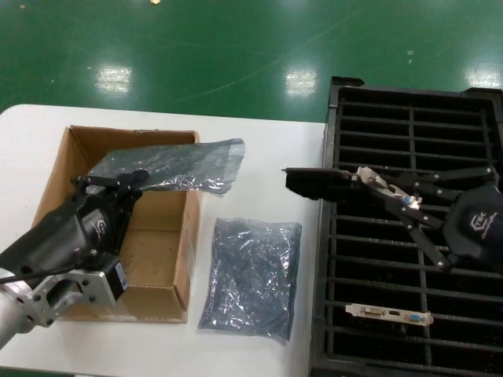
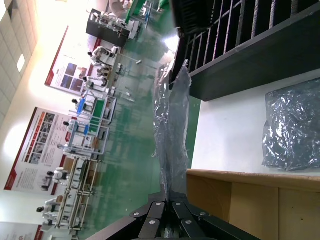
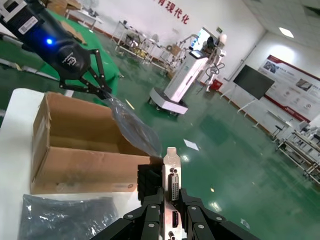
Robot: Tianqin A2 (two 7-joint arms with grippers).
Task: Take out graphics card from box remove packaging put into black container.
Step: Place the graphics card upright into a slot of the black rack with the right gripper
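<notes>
Pinching one end of the packaging (image 1: 169, 167), the left gripper (image 1: 110, 186) has its fingers closed on the crinkly bag, which stretches away from the fingertips above the box (image 1: 78, 169); the box stands open below and beside those fingers on the white table (image 1: 259, 133); the right gripper (image 1: 383, 191) is clamped on the graphics card (image 1: 322, 184), silver bracket between its fingers, black body jutting beyond the fingertips towards the box; beneath these fingers lies the black container (image 1: 409, 126); a second bag (image 1: 251, 275) lies flat between box and container; another card (image 1: 389, 316) rests in a container slot.
</notes>
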